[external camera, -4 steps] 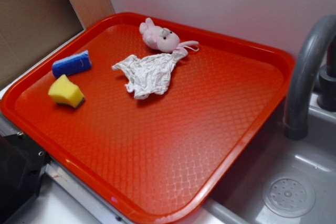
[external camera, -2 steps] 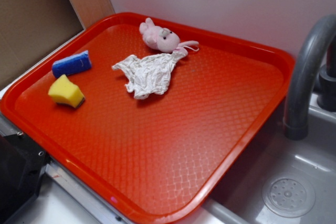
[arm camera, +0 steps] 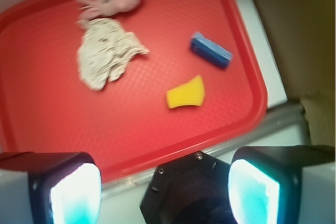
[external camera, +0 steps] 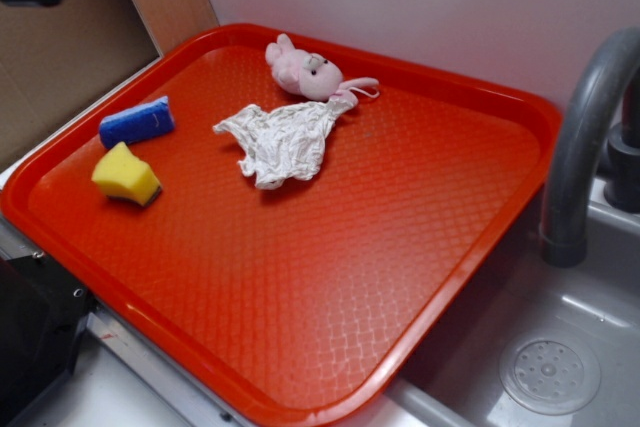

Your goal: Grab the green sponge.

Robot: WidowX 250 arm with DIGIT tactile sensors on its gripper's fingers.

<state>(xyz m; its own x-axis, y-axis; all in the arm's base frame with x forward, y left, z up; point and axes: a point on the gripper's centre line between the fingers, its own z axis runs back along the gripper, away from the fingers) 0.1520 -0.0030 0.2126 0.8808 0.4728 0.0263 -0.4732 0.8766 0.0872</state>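
Still early: my gripper point(arm camera: 165, 182) wide open, empty, high above tray point(external camera: 470, 247). Green sponge point(external camera: 125, 175) untouched at tray's left edge, just near of blue sponge point(external camera: 136, 121). Whole approach and grasp left.

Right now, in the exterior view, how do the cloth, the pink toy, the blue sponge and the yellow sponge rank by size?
1. Cloth, clearly largest.
2. Pink toy.
3. Blue sponge and yellow sponge: they look about alike, so I won't rank them.

White wall point(external camera: 420, 7) behind, grey sink point(external camera: 560, 347) with faucet point(external camera: 585, 137) beside
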